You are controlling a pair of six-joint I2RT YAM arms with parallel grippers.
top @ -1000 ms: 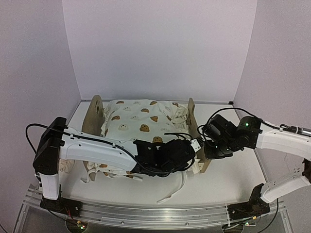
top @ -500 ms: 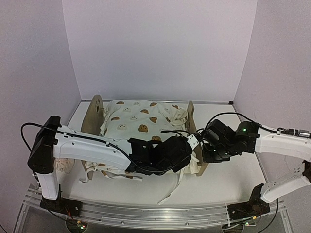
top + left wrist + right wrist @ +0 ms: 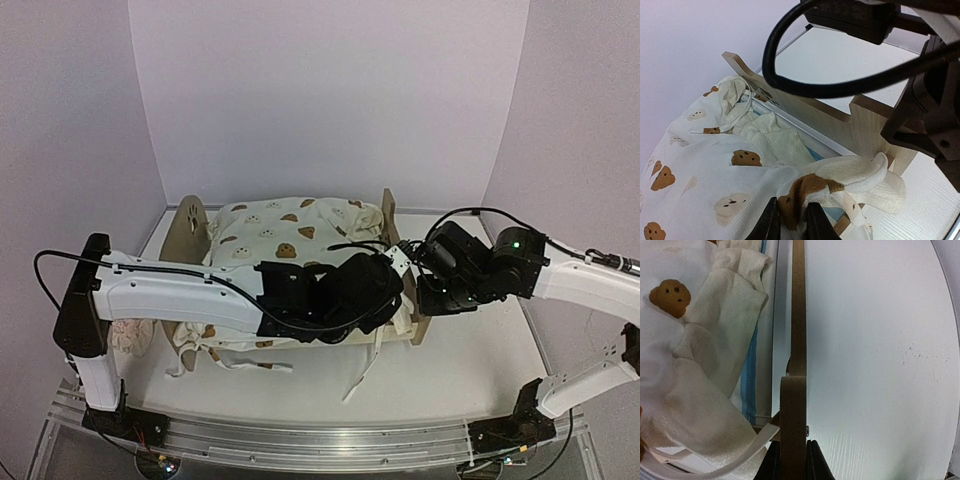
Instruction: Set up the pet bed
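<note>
The pet bed [image 3: 190, 226] is a light plywood frame, headboard on the left and footboard [image 3: 391, 222] on the right. A blue-striped mattress [image 3: 747, 385] shows along its side. A cream bear-print quilt [image 3: 281, 230] is heaped over it. My left gripper [image 3: 790, 221] is shut on a fold of the quilt [image 3: 715, 165] just inside the footboard [image 3: 840, 120]. From above, the left gripper [image 3: 390, 303] sits at the bed's near right corner. My right gripper [image 3: 792, 464] is shut on the footboard's thin edge [image 3: 793, 395]. In the top view the right gripper [image 3: 424, 298] is right beside the left one.
A small pale ruffled pillow [image 3: 128, 340] lies on the table under my left arm. Quilt ties [image 3: 366, 368] trail off the bed's near side onto the white tabletop. Lilac walls close in the left, back and right. Open table surface [image 3: 880, 365] lies right of the footboard.
Both grippers have risen, and the bed with them. The quilt is bunched higher on the bed, its near right corner drawn along by my left gripper.
</note>
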